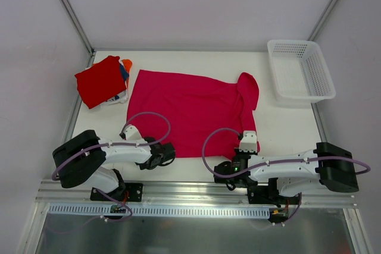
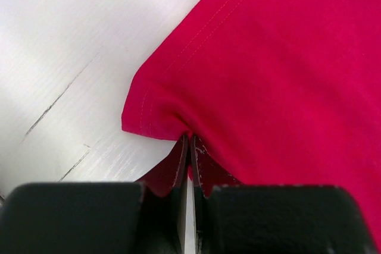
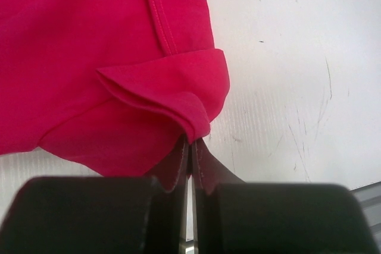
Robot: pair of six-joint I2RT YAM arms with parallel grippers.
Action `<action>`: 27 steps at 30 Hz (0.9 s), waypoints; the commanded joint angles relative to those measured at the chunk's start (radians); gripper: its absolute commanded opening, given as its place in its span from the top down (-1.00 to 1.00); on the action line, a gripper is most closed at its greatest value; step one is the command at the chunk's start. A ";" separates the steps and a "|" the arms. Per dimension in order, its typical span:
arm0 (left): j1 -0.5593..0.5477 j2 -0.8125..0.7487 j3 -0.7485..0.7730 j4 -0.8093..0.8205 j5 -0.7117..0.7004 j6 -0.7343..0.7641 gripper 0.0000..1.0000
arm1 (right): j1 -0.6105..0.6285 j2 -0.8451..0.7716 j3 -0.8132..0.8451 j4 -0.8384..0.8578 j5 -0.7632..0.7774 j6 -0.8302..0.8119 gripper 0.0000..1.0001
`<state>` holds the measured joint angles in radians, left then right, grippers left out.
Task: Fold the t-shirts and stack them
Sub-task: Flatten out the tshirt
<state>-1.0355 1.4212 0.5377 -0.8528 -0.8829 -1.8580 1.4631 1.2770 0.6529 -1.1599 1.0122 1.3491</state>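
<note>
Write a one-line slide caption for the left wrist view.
Left pincer shut on a hem corner of the magenta-pink t-shirt, which lies on the white table.

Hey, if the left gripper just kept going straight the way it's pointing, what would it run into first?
The magenta t-shirt. The left gripper is shut on its near edge beside a corner, and its wrist view shows only that cloth ahead, lying on the table. Depth beyond is unclear.
</note>
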 commanded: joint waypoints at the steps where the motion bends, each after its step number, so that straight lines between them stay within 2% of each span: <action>1: -0.014 0.028 0.014 0.049 0.039 0.045 1.00 | -0.007 0.012 0.036 -0.041 0.002 0.013 0.99; 6: -0.040 -0.011 0.065 0.051 0.016 0.170 1.00 | -0.007 0.018 0.047 -0.046 0.002 0.001 0.99; 10: -0.055 -0.151 0.099 0.047 0.007 0.296 1.00 | 0.003 0.012 0.114 -0.141 0.040 0.022 0.99; 17: -0.069 -0.462 0.191 0.044 0.009 0.568 1.00 | 0.068 -0.002 0.382 -0.497 0.173 0.133 0.99; 21: -0.069 -0.542 0.301 0.043 0.022 0.799 1.00 | 0.091 -0.068 0.479 -0.495 0.242 0.025 0.99; 25: -0.069 -0.611 0.381 0.037 0.022 0.951 1.00 | 0.102 -0.117 0.573 -0.497 0.301 -0.086 0.99; 27: -0.069 -0.656 0.435 0.037 0.003 1.035 1.00 | 0.102 -0.128 0.622 -0.495 0.362 -0.201 0.99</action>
<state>-1.0943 0.8181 0.8875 -0.8009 -0.8558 -1.0294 1.5597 1.1820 1.1904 -1.3056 1.2316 1.2999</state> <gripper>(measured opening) 0.011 0.015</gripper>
